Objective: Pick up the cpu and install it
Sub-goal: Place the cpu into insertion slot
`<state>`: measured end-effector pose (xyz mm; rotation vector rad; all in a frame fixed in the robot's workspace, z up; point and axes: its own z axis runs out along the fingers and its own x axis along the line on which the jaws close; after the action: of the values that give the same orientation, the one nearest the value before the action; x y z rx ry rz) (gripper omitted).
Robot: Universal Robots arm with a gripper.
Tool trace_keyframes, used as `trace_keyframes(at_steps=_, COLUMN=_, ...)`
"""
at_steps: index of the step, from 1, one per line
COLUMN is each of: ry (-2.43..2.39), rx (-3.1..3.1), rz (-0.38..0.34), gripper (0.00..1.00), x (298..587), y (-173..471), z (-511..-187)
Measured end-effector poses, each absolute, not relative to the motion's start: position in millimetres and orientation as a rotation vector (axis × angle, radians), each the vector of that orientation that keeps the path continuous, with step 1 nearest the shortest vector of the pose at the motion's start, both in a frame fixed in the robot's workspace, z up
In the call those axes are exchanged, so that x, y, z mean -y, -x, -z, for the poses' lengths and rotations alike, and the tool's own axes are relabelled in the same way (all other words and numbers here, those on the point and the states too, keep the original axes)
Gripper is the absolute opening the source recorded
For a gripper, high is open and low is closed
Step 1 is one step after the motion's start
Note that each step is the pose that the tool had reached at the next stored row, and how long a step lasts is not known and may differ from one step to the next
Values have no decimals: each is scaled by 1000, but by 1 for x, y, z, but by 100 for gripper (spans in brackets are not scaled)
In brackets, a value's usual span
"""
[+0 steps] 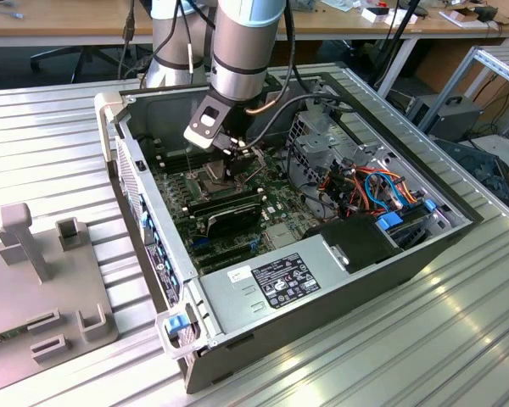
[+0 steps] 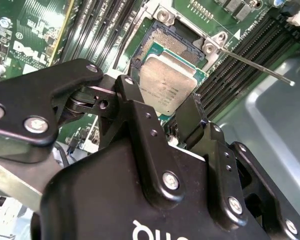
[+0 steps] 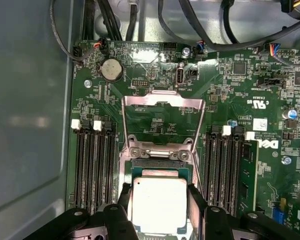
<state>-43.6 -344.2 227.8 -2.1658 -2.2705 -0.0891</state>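
tool (image 3: 160, 194): clamping the cpu (image 3: 159, 206) from both sides, hanging upper-middle in the exterior view
cpu: sitting over the open socket (image 3: 160, 163), load frame (image 3: 163, 96) flipped up; touching or not, can't tell

"What colour is the cpu (image 3: 159, 204)?"
"Pale grey-tan, metallic. The claw (image 3: 160, 197) on it is black."
"And the motherboard (image 3: 155, 90)?"
"Green, with black slots (image 3: 92, 170) on it. Beside the motherboard, the cables (image 1: 380, 182) are orange and blue."
"The surface (image 1: 51, 136)?"
"Ribbed silver."
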Motion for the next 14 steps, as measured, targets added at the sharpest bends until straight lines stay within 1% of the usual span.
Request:
trace_keyframes(at_steps=5, ry=2168, rx=2269, rz=89, gripper=53, x=344, y=44, z=-218)
trace_keyframes(at_steps=14, ry=2168, rx=2269, rz=88, gripper=53, x=344, y=44, z=-212)
